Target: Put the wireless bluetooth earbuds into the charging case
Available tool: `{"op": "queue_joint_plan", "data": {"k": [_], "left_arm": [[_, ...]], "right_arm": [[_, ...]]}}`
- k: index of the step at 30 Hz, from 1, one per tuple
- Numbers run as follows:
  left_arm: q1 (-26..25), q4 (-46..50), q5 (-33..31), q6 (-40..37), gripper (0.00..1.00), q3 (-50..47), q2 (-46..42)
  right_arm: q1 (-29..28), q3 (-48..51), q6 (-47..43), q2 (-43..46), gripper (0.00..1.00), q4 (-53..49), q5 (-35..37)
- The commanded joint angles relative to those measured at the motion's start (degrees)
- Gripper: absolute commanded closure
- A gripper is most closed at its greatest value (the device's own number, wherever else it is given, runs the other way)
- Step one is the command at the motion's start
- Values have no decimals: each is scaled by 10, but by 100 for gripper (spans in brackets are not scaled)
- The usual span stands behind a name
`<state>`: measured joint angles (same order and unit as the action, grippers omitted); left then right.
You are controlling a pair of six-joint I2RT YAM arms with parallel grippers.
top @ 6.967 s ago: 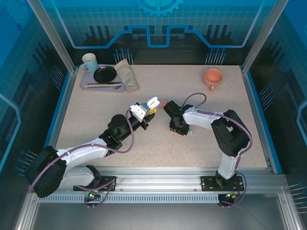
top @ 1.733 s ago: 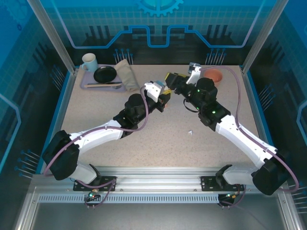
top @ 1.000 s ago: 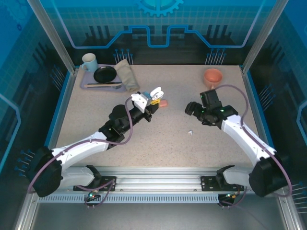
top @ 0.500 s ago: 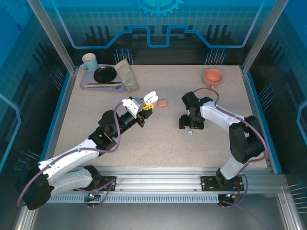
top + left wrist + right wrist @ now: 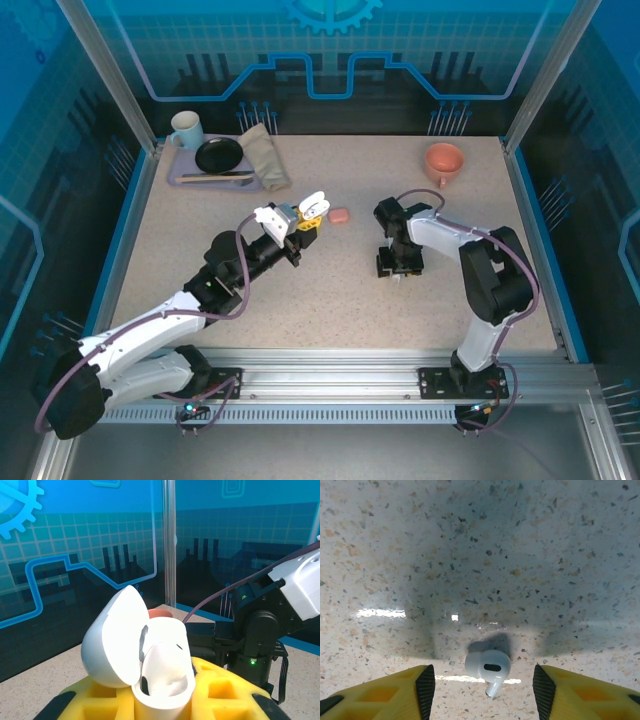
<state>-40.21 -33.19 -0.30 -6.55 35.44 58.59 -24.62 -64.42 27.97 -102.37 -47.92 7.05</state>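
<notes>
The left gripper (image 5: 298, 222) is clamped on the white charging case (image 5: 159, 672), held up off the table (image 5: 200, 230) with its lid swung open (whether a bud already sits inside, I cannot tell). A salmon-pink case (image 5: 339, 215) lies on the table near it. Further right, the right gripper (image 5: 484, 692) points straight down, jaws spread either side of a white earbud (image 5: 487, 666) lying on the table, not touching it. That bud is yet to be lifted and seated, so I judge the task well short of done
</notes>
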Motion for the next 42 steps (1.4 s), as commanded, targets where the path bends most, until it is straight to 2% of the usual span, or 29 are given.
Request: {"op": "queue_joint_plan", "data": {"k": [1,9,17,25,42], "left_arm": [[5,-12,9,-6,100,-10,0],[6,-16,9,-5,100,-13,4],[5,-18,10,-2,100,-12,6],[6,-17,10,0,100,-12,8],[6,-21,9,4,100,-7,17]], "right_arm": [[-5,-7,-6,-17,44,-1,5],[-3,-8,-10,-33,50,3,20],[5,-4,-3,-30,51,10,28],[25,7,2,-14,57,24,6],[36,11,-6,-14,59,30,-3]]}}
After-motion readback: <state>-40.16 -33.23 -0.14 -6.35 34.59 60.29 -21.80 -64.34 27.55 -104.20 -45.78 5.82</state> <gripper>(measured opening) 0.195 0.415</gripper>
